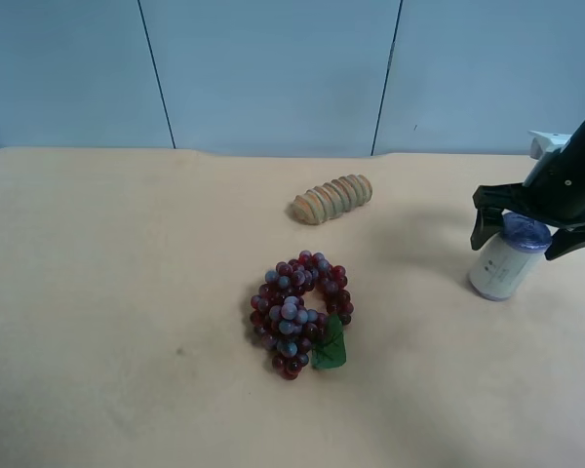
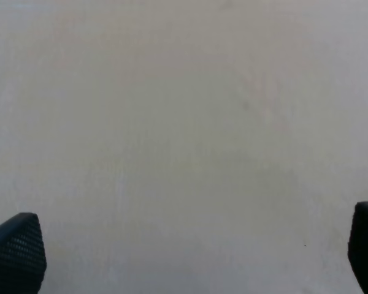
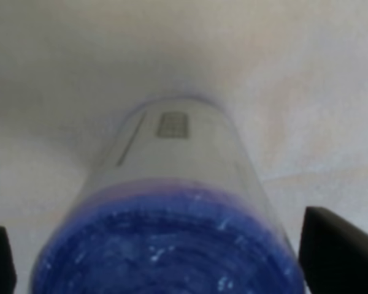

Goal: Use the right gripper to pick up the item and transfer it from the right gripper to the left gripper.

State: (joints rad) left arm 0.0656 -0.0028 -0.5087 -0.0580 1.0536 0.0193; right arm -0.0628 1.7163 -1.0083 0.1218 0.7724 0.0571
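The item, a small cream-white can (image 1: 500,270) with a shiny blue-purple lid, stands upright on the table at the exterior high view's right. My right gripper (image 1: 515,249) is lowered over its top, open, with one black finger on each side of the lid. In the right wrist view the can (image 3: 172,165) fills the space between the fingers of the right gripper (image 3: 168,251), with a thin gap on at least one side. The left wrist view shows my left gripper (image 2: 190,257) open over bare table with nothing between its fingers. It does not appear in the exterior high view.
A bunch of dark red grapes (image 1: 300,314) with a green leaf lies mid-table. A ribbed wooden piece (image 1: 332,199) lies behind it. The beige table (image 1: 127,292) ends at a blue wall at the back.
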